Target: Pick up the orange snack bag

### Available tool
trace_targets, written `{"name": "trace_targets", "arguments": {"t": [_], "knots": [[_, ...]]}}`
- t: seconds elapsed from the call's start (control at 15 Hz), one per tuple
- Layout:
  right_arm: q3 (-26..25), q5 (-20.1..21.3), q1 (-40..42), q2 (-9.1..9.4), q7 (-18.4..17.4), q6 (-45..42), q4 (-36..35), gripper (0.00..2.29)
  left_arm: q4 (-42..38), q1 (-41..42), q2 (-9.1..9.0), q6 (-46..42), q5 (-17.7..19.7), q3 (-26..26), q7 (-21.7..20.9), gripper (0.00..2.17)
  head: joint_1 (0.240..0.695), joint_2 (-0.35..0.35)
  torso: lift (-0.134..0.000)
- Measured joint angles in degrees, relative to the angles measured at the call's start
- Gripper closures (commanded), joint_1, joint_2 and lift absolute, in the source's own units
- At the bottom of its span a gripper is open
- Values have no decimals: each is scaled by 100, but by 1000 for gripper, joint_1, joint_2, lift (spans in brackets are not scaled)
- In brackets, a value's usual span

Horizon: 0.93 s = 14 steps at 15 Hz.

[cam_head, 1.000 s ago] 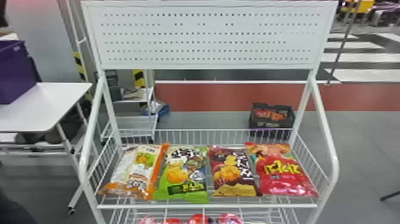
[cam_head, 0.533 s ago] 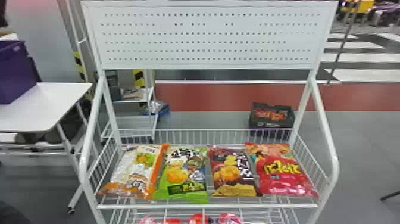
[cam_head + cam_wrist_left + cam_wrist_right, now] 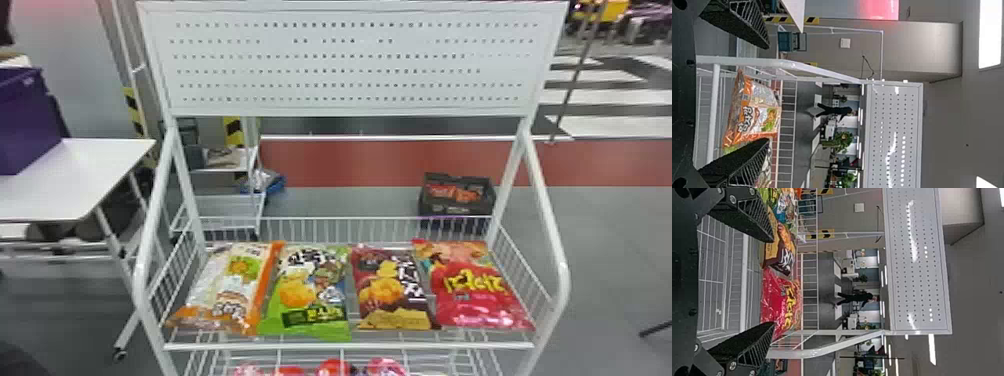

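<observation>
A grey floor with one red band (image 3: pixel 350 162) runs behind one white rack (image 3: pixel 350 346), which has one perforated panel (image 3: pixel 350 65) above its basket. In the left wrist view, the left gripper (image 3: pixel 769 93) has its two fingers spread wide, pointing at the rack, with the orange bag (image 3: pixel 232 285) framed in the gap. In the right wrist view, the right gripper (image 3: pixel 773 282) also has two fingers spread wide and aimed at the rack, with the red bag (image 3: pixel 475 295) and part of the brown bag (image 3: pixel 392 290) in its gap. Four bags lie side by side in the basket: orange at the left end, then the green bag (image 3: pixel 307 292), brown, red. Below are what look like four reddish packs (image 3: pixel 334 367). One white table (image 3: pixel 75 185) stands on the left, bearing one purple bin (image 3: pixel 25 120); one black crate (image 3: pixel 457 207) sits on the floor behind the rack, towards the right.
</observation>
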Motion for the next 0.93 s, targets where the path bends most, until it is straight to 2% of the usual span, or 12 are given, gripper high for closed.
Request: {"name": "trace_targets", "arguments": {"t": [0.27,0.6,0.93], "knots": [[63,61,1,39,0,-29,0,144,511,-1098,-2,836,-11,-470,79,39,499,0,0],[74,85,-6,67,0,-29,0,144,886,-2072,-52,1610,8,-973,91,46,499,0,0],[103,99,-35,70,0,-12,36,144,1567,-3021,-348,2227,15,-1155,62,46,499,0,0]]}}
